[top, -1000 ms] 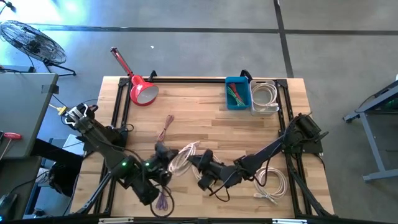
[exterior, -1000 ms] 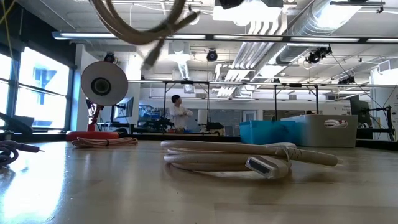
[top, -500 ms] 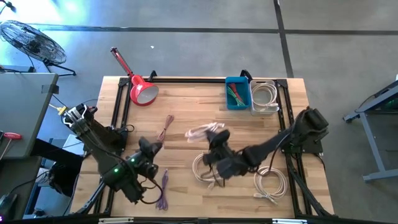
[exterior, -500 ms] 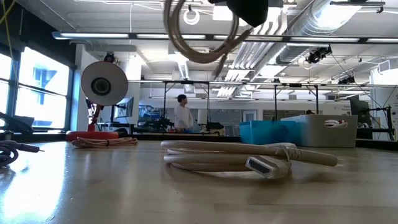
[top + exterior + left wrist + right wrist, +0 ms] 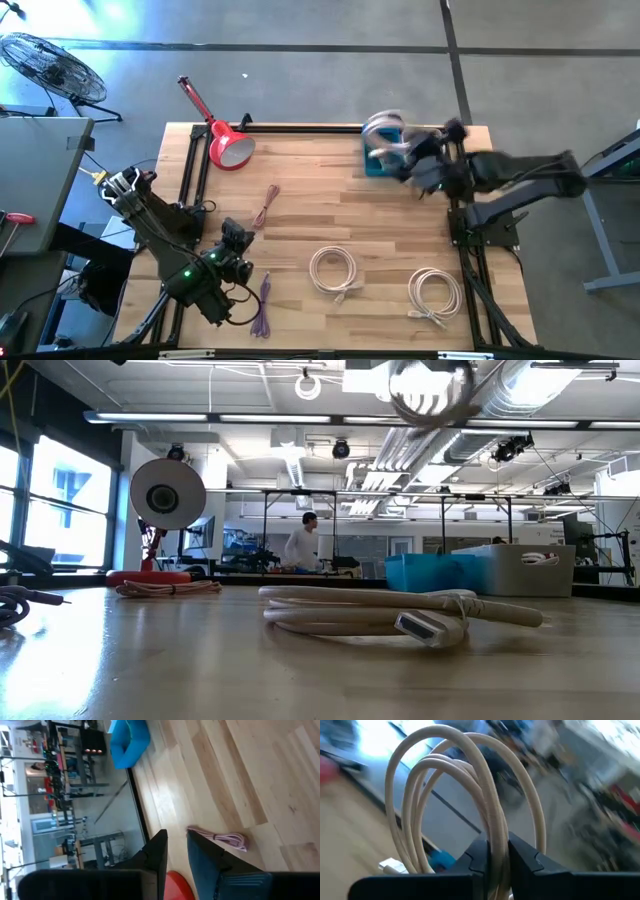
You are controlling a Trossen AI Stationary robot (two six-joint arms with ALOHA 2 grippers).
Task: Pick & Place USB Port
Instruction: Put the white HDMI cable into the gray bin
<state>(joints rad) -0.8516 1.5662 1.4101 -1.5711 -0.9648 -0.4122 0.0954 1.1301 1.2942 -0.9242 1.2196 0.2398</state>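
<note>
A cream USB cable, wound into a coil [image 5: 383, 134], hangs in my right gripper [image 5: 498, 856] high above the blue bin [image 5: 381, 160] at the table's far right. The coil is blurred in the high view and shows at the top of the low view as a coil [image 5: 430, 390]. My right gripper is shut on it. My left gripper [image 5: 176, 851] hovers well above the table's left near part, its fingers a narrow gap apart and touching nothing. A pink cable bundle [image 5: 220, 838] lies just beyond it. My right gripper pinches several strands of the coil [image 5: 496, 832] between its two fingers [image 5: 524, 857]. The loops stand out past the fingertips, and a plug end [image 5: 394, 866] dangles beside them. The coil is lifted clear of the table and bins.
Two more cream coils lie on the table's near half [image 5: 335, 270] [image 5: 435, 292]; one shows in the low view [image 5: 400, 615]. A purple bundle [image 5: 262, 308], a pink bundle [image 5: 265, 205], a red lamp [image 5: 230, 148] and a white bin [image 5: 425, 157] with cable stand around. A person [image 5: 302, 545] walks far behind.
My right gripper, shut on the coil, has swung from the table's near middle up and toward the far right edge, carrying the coil over the blue bin. My left gripper has drawn back a little toward the table's left edge.
</note>
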